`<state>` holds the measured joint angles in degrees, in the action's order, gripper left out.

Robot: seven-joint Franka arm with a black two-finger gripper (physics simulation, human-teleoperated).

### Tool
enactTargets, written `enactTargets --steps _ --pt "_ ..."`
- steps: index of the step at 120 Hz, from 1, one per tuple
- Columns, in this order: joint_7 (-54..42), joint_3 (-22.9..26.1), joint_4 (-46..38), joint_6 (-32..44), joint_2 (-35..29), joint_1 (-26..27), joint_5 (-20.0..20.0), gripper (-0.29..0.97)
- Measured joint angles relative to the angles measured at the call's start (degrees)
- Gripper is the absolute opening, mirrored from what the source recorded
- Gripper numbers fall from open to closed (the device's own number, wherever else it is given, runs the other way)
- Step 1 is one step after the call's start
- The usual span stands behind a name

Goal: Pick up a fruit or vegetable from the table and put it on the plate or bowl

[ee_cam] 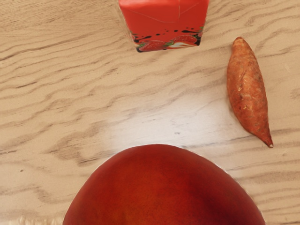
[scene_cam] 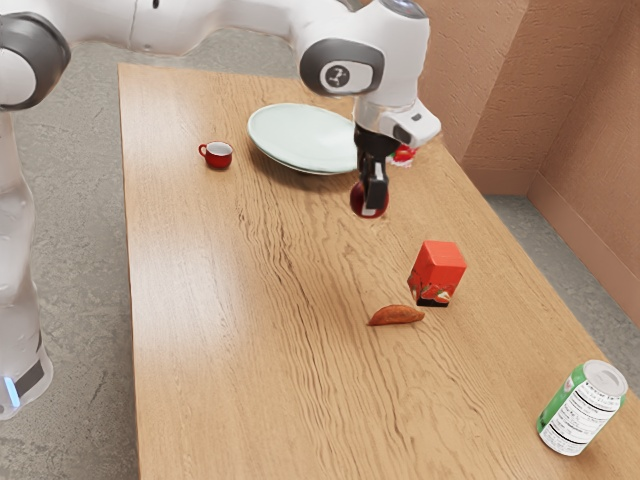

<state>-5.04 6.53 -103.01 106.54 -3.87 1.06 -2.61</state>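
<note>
Hand [scene_cam: 371, 205] is closed on the round red-orange smooth-skinned fruit [scene_cam: 357, 198], fingers on two sides, fruit lifted clear of the wooden table [scene_cam: 250, 350]. Wrist view has it bulging right under the hand, bare wood beneath. Position: just beside the rim of the pale green round plate [scene_cam: 290, 135], on its exterior-view-right side, not over it yet afaict.

Handling, my guess: firm, lightish, glossy skin so prob slippery. Round, so it can twist in a two-point pinch and will roll once released. Best hold is across the widest part w/ moderate squeeze, since too much would bruise it. Release low, near the plate's middle.

The red carton with fruit print [scene_cam: 437, 272] and orange-brown tapered sweet potato [scene_cam: 396, 316] sit near each other on the table, well apart from the plate.
</note>
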Motion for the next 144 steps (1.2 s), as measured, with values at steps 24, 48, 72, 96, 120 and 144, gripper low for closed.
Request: enactTargets --steps 24,48,72,96,120,144 --pt "-2.1 -11.4 9.1 -5.9 3.0 -6.5 -3.7 0.22" --pt "-6.6 -13.0 20.3 -8.1 13.1 -16.0 -3.3 0.23" --pt "-11.7 -13.0 26.1 -9.3 20.4 -21.9 -1.5 0.23" --pt "-16.5 -13.2 26.3 -10.0 22.8 -24.5 1.4 0.4" --pt "-20.5 -13.1 26.5 -10.7 22.6 -23.8 2.6 0.61" --pt "-19.2 -10.7 27.5 -13.5 15.7 -3.6 -1.6 0.66"
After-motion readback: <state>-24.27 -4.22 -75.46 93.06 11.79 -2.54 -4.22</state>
